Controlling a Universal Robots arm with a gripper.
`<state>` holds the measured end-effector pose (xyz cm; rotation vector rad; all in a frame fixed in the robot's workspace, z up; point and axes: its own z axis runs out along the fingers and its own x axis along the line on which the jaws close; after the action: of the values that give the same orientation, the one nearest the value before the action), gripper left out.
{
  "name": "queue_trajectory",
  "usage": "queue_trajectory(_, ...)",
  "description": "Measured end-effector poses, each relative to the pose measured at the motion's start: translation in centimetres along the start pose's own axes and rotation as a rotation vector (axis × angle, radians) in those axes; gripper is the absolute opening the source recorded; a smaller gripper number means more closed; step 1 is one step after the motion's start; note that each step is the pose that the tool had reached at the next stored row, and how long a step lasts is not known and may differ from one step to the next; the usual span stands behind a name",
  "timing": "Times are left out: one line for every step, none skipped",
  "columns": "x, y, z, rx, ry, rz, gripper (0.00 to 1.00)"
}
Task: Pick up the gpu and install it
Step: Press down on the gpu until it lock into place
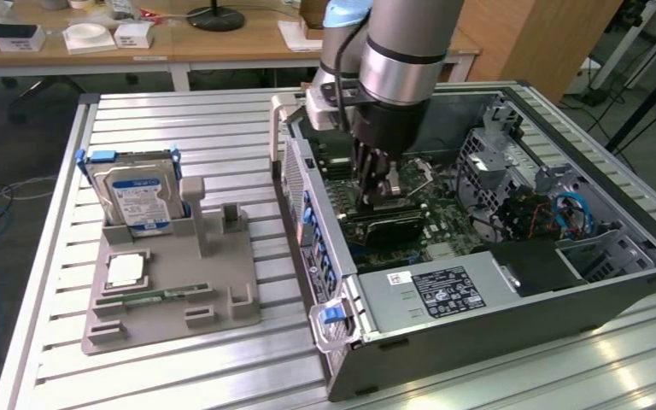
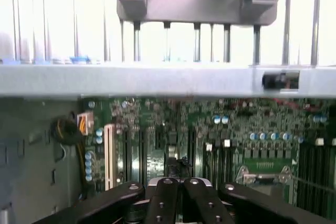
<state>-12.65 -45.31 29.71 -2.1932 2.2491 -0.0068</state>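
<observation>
From my exterior view, a ribbed aluminium table point(image 1: 191, 128) stands before wooden desks point(image 1: 225, 47), carrying a grey plastic parts holder point(image 1: 174, 303) and an open black computer case point(image 1: 511, 282). My gripper point(image 1: 376, 190) reaches down inside, jaws closed. The black-faced gpu card point(image 1: 388, 226) seems seated below it, though I can't see contact. From the wrist, closed black fingers point(image 2: 168, 198) hang over the green motherboard point(image 2: 210, 135).
</observation>
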Motion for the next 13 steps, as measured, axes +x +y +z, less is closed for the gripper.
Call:
queue_trajectory(0.0,0.41,-0.2,0.0,-0.0003,0.0,0.11)
queue_trajectory(0.0,0.86,-0.41,-0.0002,-0.0006,0.0,0.11)
queue_trajectory(0.0,1.31,-0.59,-0.0002,-0.0007,0.0,0.11)
queue_trajectory(0.1,1.75,-0.76,-0.0003,-0.0006,0.0,0.11)
queue_trajectory(0.1,2.24,-0.88,-0.0003,-0.0007,0.0,0.11)
queue_trajectory(0.1,2.7,-0.92,-0.0003,-0.0007,0.0,0.11)
queue_trajectory(0.1,3.14,-0.92,-0.0004,-0.0007,0.0,0.11)
queue_trajectory(0.2,3.46,-0.93,-0.0004,-0.0007,0.0,0.11)
queue_trajectory(0.3,3.7,-0.92,-0.0003,-0.0004,0.0,0.11)
queue_trajectory(0.4,3.96,-0.92,-0.0002,-0.0004,0.0,0.11)
queue_trajectory(0.4,4.12,-0.92,-0.0003,-0.0003,0.0,0.11)
queue_trajectory(0.5,4.25,-0.91,-0.0002,-0.0004,0.0,0.11)
queue_trajectory(0.5,4.34,-0.91,-0.0002,-0.0002,0.0,0.11)
